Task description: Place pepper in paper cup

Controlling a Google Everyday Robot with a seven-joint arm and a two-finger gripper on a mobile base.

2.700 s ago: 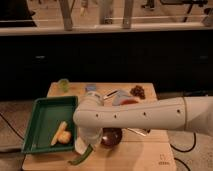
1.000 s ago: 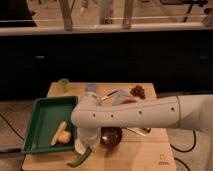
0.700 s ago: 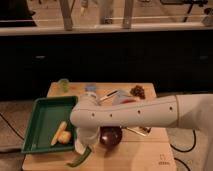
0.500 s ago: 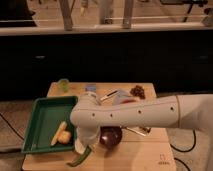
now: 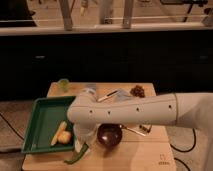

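The green pepper hangs slanted at the front right corner of the green tray, its upper end in my gripper. The gripper points down below the white arm's bend and is shut on the pepper. The arm reaches in from the right across the table. A pale cup-like thing, likely the paper cup, peeks out just behind the arm at the back of the table, mostly hidden.
A dark brown bowl stands just right of the gripper. Yellow items lie in the tray. A small light-green cup stands at the back left. A brown clump and utensils lie at the back right.
The gripper and the pepper have shifted slightly left near the tray's corner; they are still moving slowly.
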